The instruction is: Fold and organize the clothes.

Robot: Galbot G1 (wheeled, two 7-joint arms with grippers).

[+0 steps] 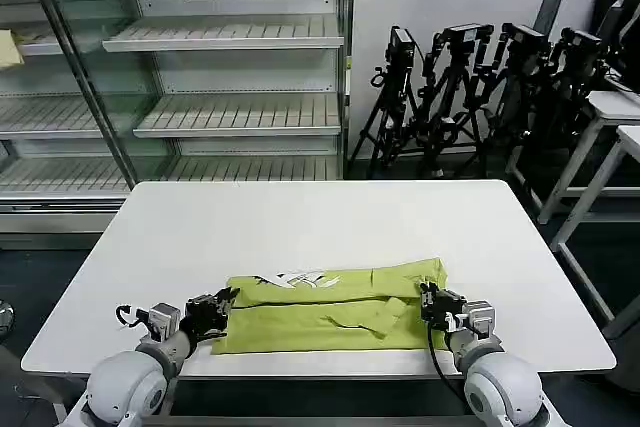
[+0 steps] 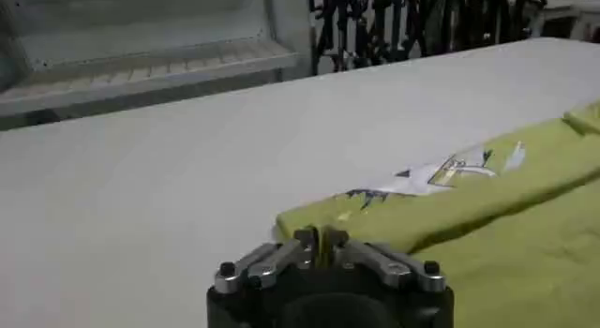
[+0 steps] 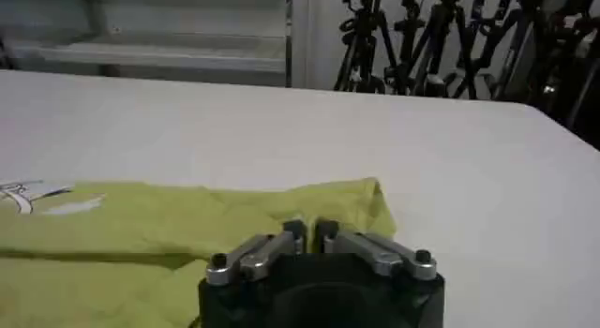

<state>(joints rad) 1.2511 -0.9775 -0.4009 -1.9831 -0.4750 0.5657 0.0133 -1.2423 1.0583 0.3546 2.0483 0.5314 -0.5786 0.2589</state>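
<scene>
Your T-shirt (image 1: 330,309) lies as a long flat band across the near edge of the white surface (image 1: 330,222), already folded lengthwise, with the white printed graphic (image 1: 290,278) showing on the far layer toward your left.

Left pincer (image 1: 222,305): at the band's left end, low on the surface. In the left wrist view (image 2: 321,238) its fingertips stand apart at the cloth's edge; whether any fabric is caught between them cannot be told. Right pincer (image 1: 428,299): at the band's right end, and in the right wrist view (image 3: 310,231) the tips are likewise apart over the cloth, with the hold equally unverifiable.

Risks, as judged from this layout:
- If only one layer is pinched, lifting would peel the fold open rather than carry it over.
- If one end is held and the other is not, the band would skew and wrinkle.
- The near hem lies just beside the surface's front edge; a pull toward you could drag it off.
- A loose flap (image 1: 375,319) sits near the right end and may bunch under the next fold.

Material: thin, soft lime cloth, limp, lightly creased, matte. The surface is smooth and plain, offering little friction, so the cloth will likely slide.
</scene>
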